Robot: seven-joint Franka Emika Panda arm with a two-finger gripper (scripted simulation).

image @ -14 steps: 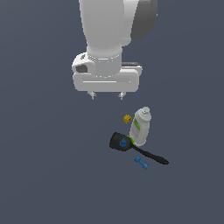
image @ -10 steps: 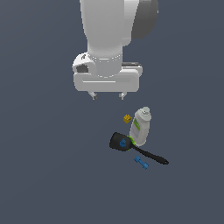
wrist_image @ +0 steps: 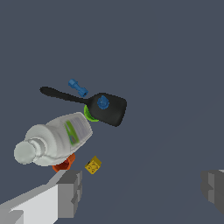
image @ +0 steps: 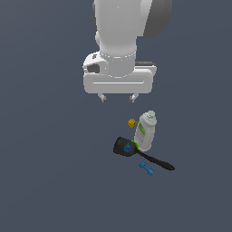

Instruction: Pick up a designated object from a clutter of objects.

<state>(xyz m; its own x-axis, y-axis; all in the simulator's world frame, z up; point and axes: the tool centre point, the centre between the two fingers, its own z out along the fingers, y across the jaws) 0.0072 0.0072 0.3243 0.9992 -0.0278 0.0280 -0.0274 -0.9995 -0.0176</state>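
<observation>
The end effector (image: pixel 118 98) is hanging above the worktop (image: pixel 50 172) with its two fingers spread wide and nothing between them. The clutter is sitting well below it, toward the exterior view's right of its fingertips.

Nearest to the end effector, the tiny yellow cube (image: pixel 132 123) is lying just beside the white bottle (image: pixel 146 131), which is leaning with its cap pointing up toward the end effector. The orange-red cup (wrist_image: pixel 64 163) is showing only in the wrist view, as a small sliver peeking out from under the bottle's shoulder, close to the cube and near one finger (wrist_image: pixel 70 193).

Farther from the end effector, the black spatula (image: pixel 138 152) is lying flat with one small blue piece (image: pixel 128 147) on its blade and another blue piece (image: pixel 146 168) just beside its handle.
</observation>
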